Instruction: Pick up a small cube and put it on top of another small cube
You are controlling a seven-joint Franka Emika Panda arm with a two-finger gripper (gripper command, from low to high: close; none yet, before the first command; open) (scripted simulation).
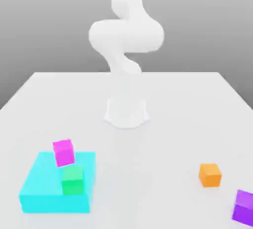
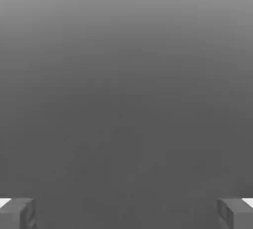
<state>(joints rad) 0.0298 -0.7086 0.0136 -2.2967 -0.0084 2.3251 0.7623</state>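
The small violet-purple cube (image 1: 244, 207) lies on the white table at the near edge of the exterior view's right. The small green cube (image 1: 72, 180) sits on the flat cyan block (image 1: 44, 186) at the near left. In the hand view my gripper (image 2: 126, 213) stands open, its two grey fingertips (image 2: 17, 213) far apart with nothing between them, facing plain grey background. The white arm (image 1: 126, 35) rises from its base (image 1: 126, 112) at the table's middle and leaves the exterior view at the top.
A pink-magenta cube (image 1: 63, 152) rests on the cyan block just behind the green cube. An orange cube (image 1: 210, 174) lies on the table left of the violet-purple one. The white table (image 1: 148, 173) stretches between the two groups.
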